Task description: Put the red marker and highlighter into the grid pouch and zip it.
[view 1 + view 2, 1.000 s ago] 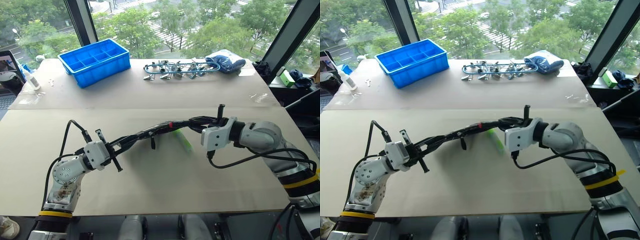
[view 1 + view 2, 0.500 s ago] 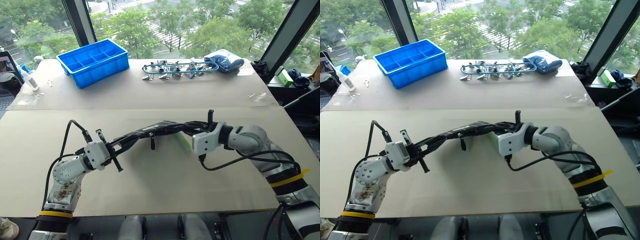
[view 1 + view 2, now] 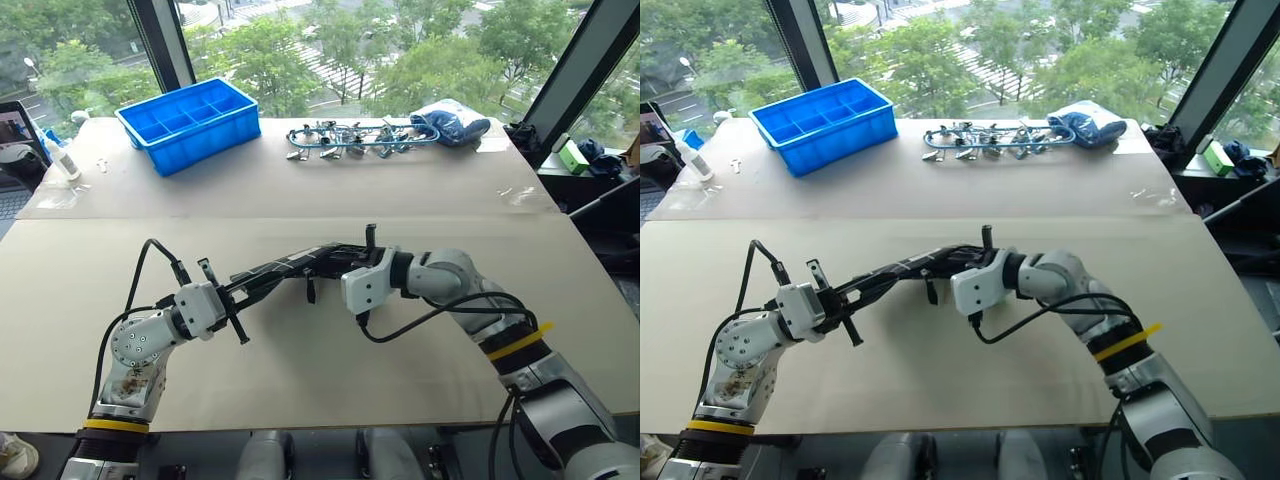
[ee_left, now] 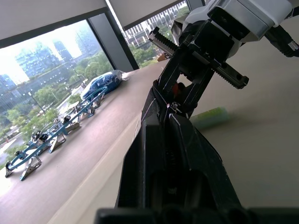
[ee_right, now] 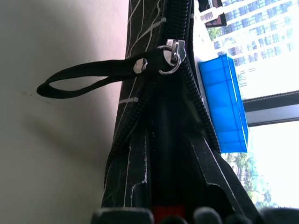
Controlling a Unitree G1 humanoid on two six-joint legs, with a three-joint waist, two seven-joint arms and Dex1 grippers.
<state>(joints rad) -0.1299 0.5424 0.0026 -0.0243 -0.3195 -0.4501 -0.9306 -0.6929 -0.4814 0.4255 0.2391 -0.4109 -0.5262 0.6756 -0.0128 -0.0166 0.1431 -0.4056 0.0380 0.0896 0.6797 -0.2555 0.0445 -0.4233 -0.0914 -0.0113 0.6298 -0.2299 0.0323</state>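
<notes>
Left pincer point(image 3: 243, 292) clamped on one end of the grid pouch point(image 3: 290, 268), held above the table point(image 3: 420, 380). Right pincer point(image 3: 335, 262) at the pouch's other end, putting the red marker into it. Highlighter point(image 4: 210, 116) lies on the table beneath. Farther back, blue bin point(image 3: 190, 122) and metal clips point(image 3: 350, 138).

right gripper point(image 3: 345, 262) further along grid pouch point(image 3: 285, 268)

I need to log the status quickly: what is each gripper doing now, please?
Left gripper: shut on the grid pouch.
Right gripper: at the pouch's other end; open or shut cannot be told.
</notes>
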